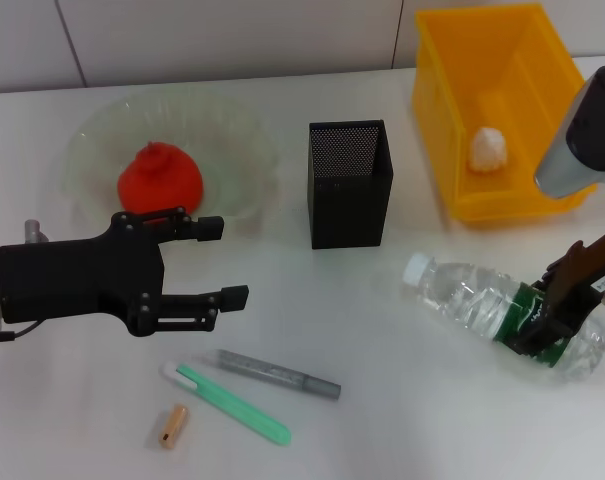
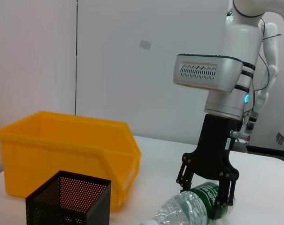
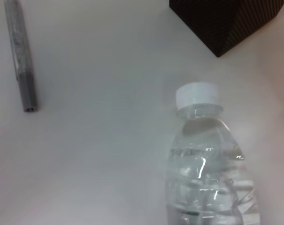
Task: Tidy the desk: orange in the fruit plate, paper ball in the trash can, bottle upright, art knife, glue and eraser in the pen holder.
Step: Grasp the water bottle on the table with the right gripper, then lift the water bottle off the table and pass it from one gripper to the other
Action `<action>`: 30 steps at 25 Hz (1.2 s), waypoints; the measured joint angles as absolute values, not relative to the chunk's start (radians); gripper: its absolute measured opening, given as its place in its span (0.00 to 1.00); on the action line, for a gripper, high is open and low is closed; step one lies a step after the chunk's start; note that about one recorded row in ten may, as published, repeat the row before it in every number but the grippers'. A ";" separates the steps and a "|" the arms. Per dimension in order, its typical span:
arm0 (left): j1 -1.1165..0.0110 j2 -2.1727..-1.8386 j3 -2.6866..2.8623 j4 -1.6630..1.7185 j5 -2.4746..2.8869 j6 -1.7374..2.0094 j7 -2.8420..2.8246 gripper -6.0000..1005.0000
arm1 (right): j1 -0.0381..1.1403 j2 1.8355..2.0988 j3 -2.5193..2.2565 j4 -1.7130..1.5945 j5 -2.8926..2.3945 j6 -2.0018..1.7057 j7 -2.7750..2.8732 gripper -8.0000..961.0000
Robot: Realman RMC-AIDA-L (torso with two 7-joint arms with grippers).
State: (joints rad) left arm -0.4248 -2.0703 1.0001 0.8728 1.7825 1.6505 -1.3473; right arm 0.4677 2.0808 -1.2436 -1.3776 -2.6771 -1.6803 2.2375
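Down at about four o'clock on the desk [image 1: 382,430], the right gripper [image 1: 550,318] straddles the bottle [image 1: 502,310], its dark fingers closed around the green-labelled lower part of the body. The bottle lies on its side, white cap pointing toward ten o'clock and the base toward four. In the left wrist view the same gripper [image 2: 208,197] hangs straight down from its white arm, one finger on either side of the label.

At nine o'clock the left gripper [image 1: 230,262] hovers with its two fingers spread apart and nothing between them, tips pointing toward three o'clock.

Just beyond the left gripper, at ten o'clock, the orange [image 1: 160,178] sits inside the fruit plate [image 1: 232,140]. The pen holder [image 1: 349,183] stands upright near the centre. At one to two o'clock the trash can [image 1: 452,120] holds the paper ball [image 1: 489,148].

Toward six and seven o'clock three small things lie loose on the desk: a grey stick [image 1: 279,374], a green stick [image 1: 232,404] just beside it, and the eraser [image 1: 172,425], apart from both.
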 joint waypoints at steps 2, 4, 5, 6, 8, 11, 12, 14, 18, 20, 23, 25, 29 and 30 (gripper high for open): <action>-0.424 -2.071 1.000 0.873 1.783 1.651 -1.347 0.75 | 0.472 2.082 -1.247 -1.365 -2.677 -1.673 2.238 0.76; -0.424 -2.071 1.000 0.873 1.783 1.651 -1.347 0.75 | 0.477 2.082 -1.248 -1.351 -2.677 -1.667 2.238 0.76; -0.423 -2.071 1.000 0.873 1.783 1.651 -1.347 0.75 | 0.480 2.082 -1.248 -1.342 -2.678 -1.664 2.239 0.76; -0.423 -2.071 1.000 0.873 1.783 1.651 -1.347 0.75 | 0.484 2.082 -1.248 -1.334 -2.681 -1.663 2.240 0.76; -0.422 -2.070 1.000 0.873 1.783 1.651 -1.344 0.75 | 0.495 2.082 -1.249 -1.313 -2.688 -1.661 2.244 0.76; -0.422 -2.070 1.000 0.869 1.783 1.650 -1.335 0.75 | 0.504 2.082 -1.250 -1.289 -2.694 -1.657 2.248 0.76; -0.422 -2.070 1.000 0.864 1.783 1.650 -1.334 0.75 | 0.505 2.082 -1.255 -1.285 -2.697 -1.651 2.252 0.76; -0.422 -2.069 1.000 0.862 1.783 1.650 -1.333 0.74 | 0.505 2.082 -1.258 -1.285 -2.699 -1.648 2.258 0.76; -0.422 -2.069 1.000 0.860 1.783 1.649 -1.329 0.74 | 0.505 2.083 -1.263 -1.289 -2.708 -1.639 2.278 0.76; -0.421 -2.069 0.998 0.859 1.783 1.649 -1.324 0.74 | 0.504 2.083 -1.264 -1.296 -2.714 -1.632 2.289 0.76; -0.421 -2.069 0.998 0.859 1.783 1.649 -1.324 0.74 | 0.502 2.083 -1.264 -1.304 -2.716 -1.630 2.292 0.76; -0.421 -2.069 0.997 0.858 1.783 1.649 -1.324 0.74 | 0.498 2.083 -1.264 -1.320 -2.716 -1.629 2.293 0.76; -0.422 -2.069 0.997 0.857 1.783 1.649 -1.324 0.74 | 0.497 2.083 -1.265 -1.329 -2.712 -1.629 2.292 0.75; -0.422 -2.069 0.995 0.857 1.782 1.649 -1.324 0.74 | 0.496 2.084 -1.265 -1.333 -2.709 -1.630 2.292 0.75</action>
